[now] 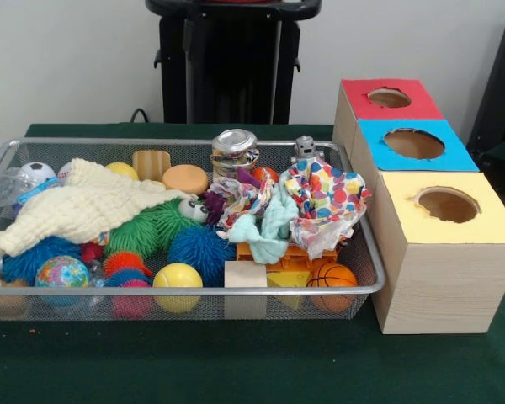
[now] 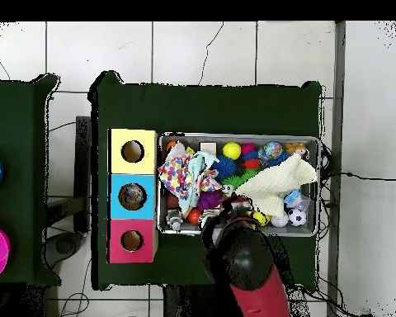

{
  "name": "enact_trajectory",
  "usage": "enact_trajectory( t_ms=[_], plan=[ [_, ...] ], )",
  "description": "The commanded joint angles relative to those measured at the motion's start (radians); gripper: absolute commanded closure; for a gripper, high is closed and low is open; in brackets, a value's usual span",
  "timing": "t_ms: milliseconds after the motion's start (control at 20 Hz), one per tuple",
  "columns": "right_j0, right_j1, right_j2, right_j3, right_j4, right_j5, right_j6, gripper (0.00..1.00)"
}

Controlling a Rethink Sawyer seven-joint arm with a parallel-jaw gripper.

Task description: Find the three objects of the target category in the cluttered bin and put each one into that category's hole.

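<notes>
A wire-mesh bin [image 1: 353,290] [image 2: 319,165] is packed with toys and cloths. A cream cloth [image 1: 76,210] [image 2: 280,186] lies at one end and a polka-dot cloth [image 1: 328,202] [image 2: 176,175] at the end beside the boxes. Between them are a mint cloth [image 1: 265,227], a blue spiky ball [image 1: 200,250], a green spiky ball [image 1: 143,229], a yellow ball [image 1: 178,278] [image 2: 231,150], a small basketball [image 1: 332,276] and a wooden block [image 1: 246,274]. The arm [image 2: 247,264] reaches over the bin's edge in the overhead view; its gripper end [image 2: 221,218] is seen only from above.
Beside the bin stand three wooden boxes with round holes: red [image 1: 389,98] [image 2: 132,240], blue [image 1: 414,144] [image 2: 132,196], yellow [image 1: 447,204] [image 2: 132,151]. Also in the bin are a metal tin [image 1: 234,150], a toy robot [image 1: 304,150], a soccer ball [image 1: 37,175] and a globe ball [image 1: 61,272].
</notes>
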Motion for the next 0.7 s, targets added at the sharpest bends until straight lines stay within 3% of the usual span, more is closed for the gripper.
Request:
enact_trajectory(
  t_ms=[50,400,700],
  plan=[
    [-0.105,-0.047,0.113,0.099,-0.105,-0.003,-0.029,0.0],
    [-0.289,-0.094,0.237,0.146,-0.171,-0.071,-0.103,0.0],
    [-0.416,-0.113,0.325,0.159,-0.261,-0.104,-0.105,0.0]
  ],
)
